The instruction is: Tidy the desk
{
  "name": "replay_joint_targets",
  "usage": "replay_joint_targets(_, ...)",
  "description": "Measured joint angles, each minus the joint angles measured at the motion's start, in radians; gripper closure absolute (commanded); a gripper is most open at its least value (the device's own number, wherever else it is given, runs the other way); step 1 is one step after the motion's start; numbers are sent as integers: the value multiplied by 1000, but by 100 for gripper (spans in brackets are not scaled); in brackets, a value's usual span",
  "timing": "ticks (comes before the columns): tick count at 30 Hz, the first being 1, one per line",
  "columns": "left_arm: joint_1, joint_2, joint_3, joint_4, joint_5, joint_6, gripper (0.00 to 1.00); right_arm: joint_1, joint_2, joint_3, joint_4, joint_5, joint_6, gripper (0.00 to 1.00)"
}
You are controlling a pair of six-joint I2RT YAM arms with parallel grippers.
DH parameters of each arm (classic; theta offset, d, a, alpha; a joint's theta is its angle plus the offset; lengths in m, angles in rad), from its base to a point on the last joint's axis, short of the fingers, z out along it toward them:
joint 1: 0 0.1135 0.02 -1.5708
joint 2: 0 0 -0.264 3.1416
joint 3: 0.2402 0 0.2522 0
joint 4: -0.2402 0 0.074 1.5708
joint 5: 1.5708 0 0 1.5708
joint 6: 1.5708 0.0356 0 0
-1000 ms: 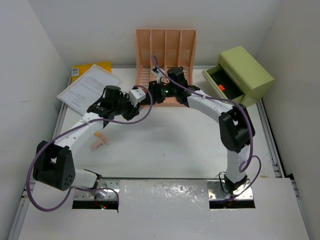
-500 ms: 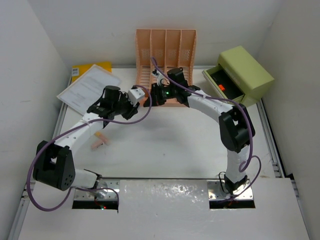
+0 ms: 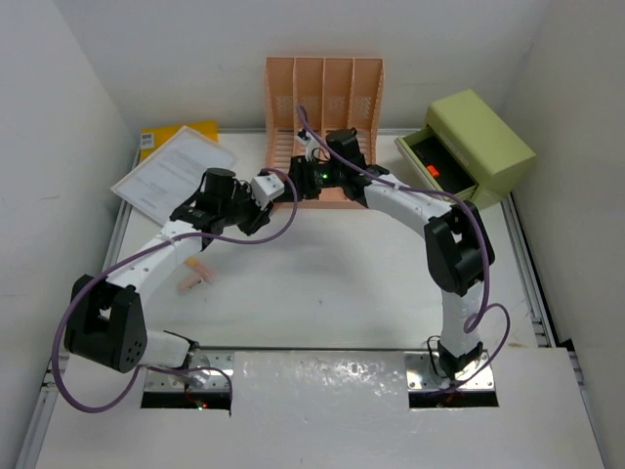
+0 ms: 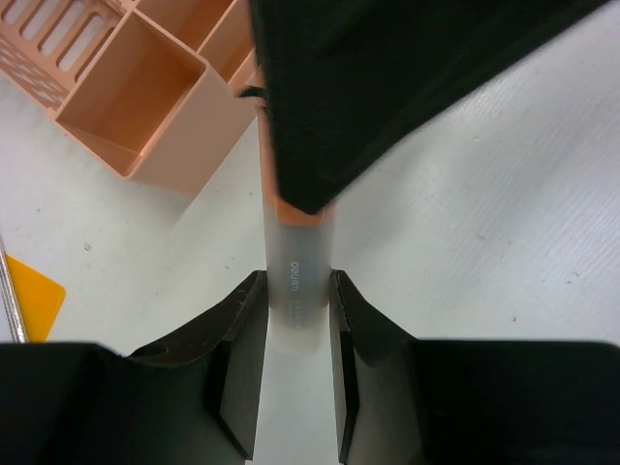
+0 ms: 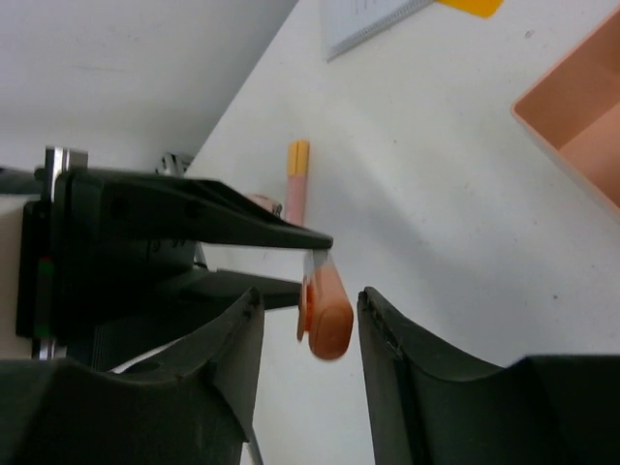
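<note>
Left claw: My left claw (image 4: 295,291) was clamped on the pale barrel of a pen (image 4: 297,254), one finger on each side. It held low on the barrel, so the capped end stuck out free.
Right claw: My right claw (image 5: 308,295) stood apart around the pen's orange cap (image 5: 326,315), with a gap showing on both sides. It was not gripping.
Why held so: I judged this a hand-over in the air. One claw kept the pen steady and level so the other could close on the free end.
Desk: The desk (image 3: 342,283) lay under both arms, white and flat, and the pen hung above its far middle part.
Rack: The peach file rack (image 3: 324,88) stood at the far edge, just beyond the two claws, so it seemed the likely home for the pen.
Other things: Papers (image 3: 171,176) lay on a yellow folder (image 3: 186,132) at the far left. A small pink stick (image 3: 195,278) lay loose near my left arm, and a green drawer box (image 3: 479,137) sat open at the far right.
Risk: If my left claw let go before my right had closed, the pen would drop.
</note>
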Motion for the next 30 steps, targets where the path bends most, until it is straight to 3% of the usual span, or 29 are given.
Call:
replay_joint_targets(3,0,0,0,0,1,3,100,1,31,30,17,0,18,68)
replay_joint_targets(9,0,0,0,-2,-7,3,100,2,50,37,8,-2,28,74)
replay_joint_targets(11,0,0,0,-1,-10,2,100,4,50,37,7,-2,22,84)
replay_joint_targets(12,0,0,0,-2,-12,2,100,4,50,37,5,-2,24,100)
replay_joint_targets(13,-1,0,0,-2,-14,2,98,5,50,37,4,-2,24,100)
replay_joint_targets(14,-1,1,0,-3,-16,2,90,6,50,37,4,-1,22,100)
replay_joint_targets(16,-1,2,0,-3,-16,2,41,6,50,38,2,2,17,100)
replay_joint_targets(17,-1,2,0,-2,-18,-5,1,6,50,39,-6,3,10,100)
replay_joint_targets(25,-1,9,58,-63,-55,-42,0,-45,15,37,-161,97,-91,100)
replay_joint_targets(30,14,2,121,-124,-90,-61,0,-193,-122,77,-356,351,-243,100)
